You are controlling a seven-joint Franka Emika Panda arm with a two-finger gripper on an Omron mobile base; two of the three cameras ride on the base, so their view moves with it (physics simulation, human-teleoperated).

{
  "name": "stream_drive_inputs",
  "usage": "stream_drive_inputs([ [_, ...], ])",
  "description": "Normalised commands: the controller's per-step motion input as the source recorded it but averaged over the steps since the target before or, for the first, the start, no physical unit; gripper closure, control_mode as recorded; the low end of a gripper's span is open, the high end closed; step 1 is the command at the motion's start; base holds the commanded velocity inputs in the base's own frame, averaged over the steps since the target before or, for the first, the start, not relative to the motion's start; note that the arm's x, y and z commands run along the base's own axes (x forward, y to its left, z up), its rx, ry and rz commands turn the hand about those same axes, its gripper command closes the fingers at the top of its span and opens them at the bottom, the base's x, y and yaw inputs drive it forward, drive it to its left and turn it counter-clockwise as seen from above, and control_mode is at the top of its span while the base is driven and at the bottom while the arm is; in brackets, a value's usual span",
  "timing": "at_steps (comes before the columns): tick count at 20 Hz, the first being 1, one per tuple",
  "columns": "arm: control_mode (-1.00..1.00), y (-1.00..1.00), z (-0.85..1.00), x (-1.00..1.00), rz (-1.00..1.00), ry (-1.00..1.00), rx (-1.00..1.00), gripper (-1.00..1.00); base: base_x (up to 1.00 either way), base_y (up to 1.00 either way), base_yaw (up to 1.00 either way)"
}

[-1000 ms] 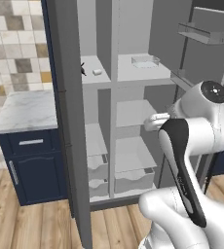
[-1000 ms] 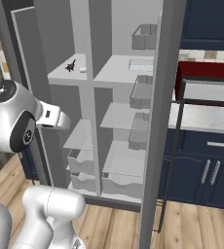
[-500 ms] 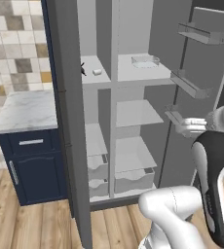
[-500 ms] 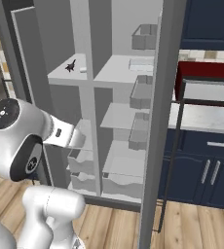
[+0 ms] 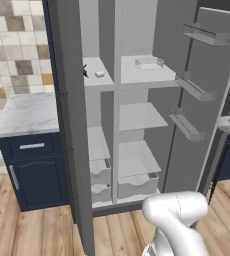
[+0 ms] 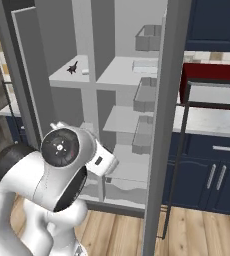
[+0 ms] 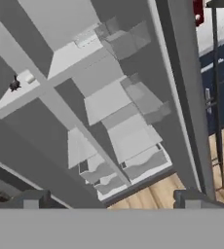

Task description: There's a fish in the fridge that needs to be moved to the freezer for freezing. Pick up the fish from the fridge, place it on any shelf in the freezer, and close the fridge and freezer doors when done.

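Both doors of the tall grey unit stand wide open. The fish [image 6: 73, 67] is a small dark shape, nearly black, with thin fins or a tail sticking out; too small to make out more. It lies on the upper white shelf [image 5: 94, 80] of the narrower section, toward that shelf's back left corner, and just beside it, nearer the dividing wall, sits a small white block [image 5: 100, 74]. The hand view shows the same pair, fish [image 7: 14, 84] and block [image 7: 29, 78], close together but apart.

By the task that dark thing should be in the fridge [image 5: 142, 115], yet it rests in the narrow compartment, the freezer [image 5: 98, 145] side, going by width. The wider section holds a clear shallow tray [image 5: 148, 63] toward the back right of its top shelf, bare white shelves below, and white drawers [image 5: 137, 184] at the bottom.

The wide door [image 5: 207, 100] swings out to the right with three bins on its inner face; the narrow door [image 5: 72, 125] shows edge-on at the left.

No writing or label can be read anywhere.

The gripper [image 7: 109, 198] hangs back from the unit, its two dark fingertips [image 7: 32, 198] well apart with nothing between them.

A red microwave [image 6: 212, 92] sits on the marble counter [image 6: 212, 122] to the right.
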Motion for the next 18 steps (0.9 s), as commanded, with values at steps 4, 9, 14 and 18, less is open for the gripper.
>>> stream_drive_inputs([
  [4, -1.00, -0.77, 0.00, 0.02, 0.00, -0.04, 0.34, -1.00, 0.00, 0.00, 0.00],
  [9, -1.00, -0.78, -0.19, 0.20, 0.00, -0.01, 0.35, -1.00, 0.00, 0.00, 0.00],
  [14, -1.00, -0.72, -0.48, 0.37, 0.00, 0.00, 0.31, -1.00, 0.00, 0.00, 0.00],
  [18, -1.00, -0.74, -0.42, 0.47, 0.00, 0.00, 0.28, -1.00, 0.00, 0.00, 0.00],
])
